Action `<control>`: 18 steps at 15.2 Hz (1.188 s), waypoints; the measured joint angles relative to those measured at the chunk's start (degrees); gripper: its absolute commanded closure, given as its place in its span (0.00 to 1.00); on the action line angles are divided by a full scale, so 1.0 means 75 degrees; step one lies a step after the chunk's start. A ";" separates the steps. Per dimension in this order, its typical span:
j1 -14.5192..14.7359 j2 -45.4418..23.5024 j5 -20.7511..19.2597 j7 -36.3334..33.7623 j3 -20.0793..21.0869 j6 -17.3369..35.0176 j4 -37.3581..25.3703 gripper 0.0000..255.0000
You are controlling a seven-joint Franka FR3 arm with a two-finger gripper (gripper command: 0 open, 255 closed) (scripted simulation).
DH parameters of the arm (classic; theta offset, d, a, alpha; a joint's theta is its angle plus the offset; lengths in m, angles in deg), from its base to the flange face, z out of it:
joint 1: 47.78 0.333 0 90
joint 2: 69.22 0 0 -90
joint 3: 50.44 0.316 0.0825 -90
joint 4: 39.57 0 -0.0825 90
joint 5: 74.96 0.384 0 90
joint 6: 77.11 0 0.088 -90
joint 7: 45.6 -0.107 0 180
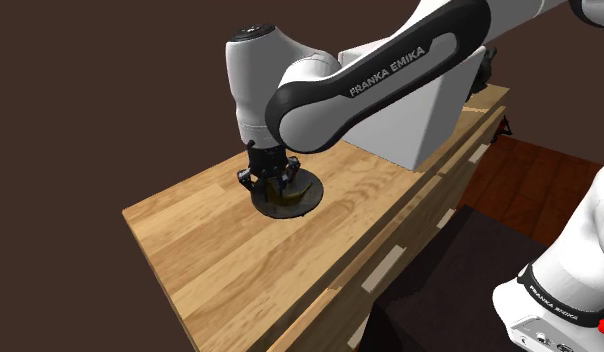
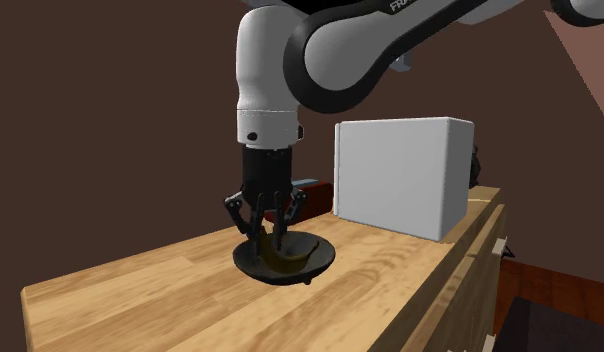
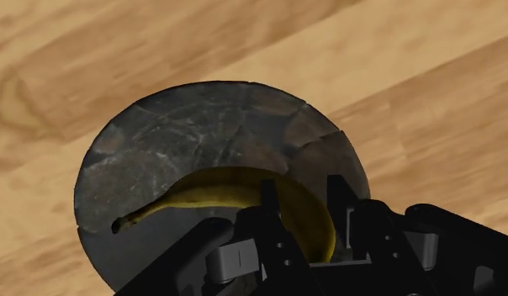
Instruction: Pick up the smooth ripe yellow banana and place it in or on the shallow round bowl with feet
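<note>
The gripper [image 3: 303, 212] is low over the bowl. Its two black fingers stand a banana's width apart, and yellow fills the gap between them, so they look clamped on the banana [image 3: 209, 190] across its thick part. That is a judgement; in the wrist view the contact itself is a close call.

The banana lies curved inside the bowl [image 3: 185, 126]. Its thin dark stem tip points away from the gripper, across the dark mottled floor of the dish. In the second exterior view the fruit sits down in the hollow with the rim around it, so the placing looks all but done. The release is the step left.

- **Handling:** This should be a light load, and soft under a smooth skin. A hard squeeze would bruise it, and a loose one could let the curve twist in the pads.
- **Where to hold:** The fat middle, where the fingers are now, is the sensible place. The body is widest and straightest there. The tapering stem end would slip or swing.

Beyond the gripper, the bowl stands on a wooden cabinet top [image 1: 220, 260], well in from its edges. A plain white box [image 2: 400, 175] stands near, behind the bowl. The dish is shallow, so a gentle opening should leave the banana settled and not rolling toward the rim.
</note>
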 measured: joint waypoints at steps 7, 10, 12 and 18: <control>-0.0009 -0.0059 -0.0019 -0.0028 -0.0022 -0.0041 0.0058 0.00; -0.0011 -0.0054 -0.0017 -0.0027 -0.0023 -0.0040 0.0069 0.00; -0.0024 0.0095 0.0086 0.0054 0.0009 -0.0346 -0.0113 0.00; -0.0029 0.0366 0.0252 0.0149 0.0066 -0.0858 -0.0379 0.00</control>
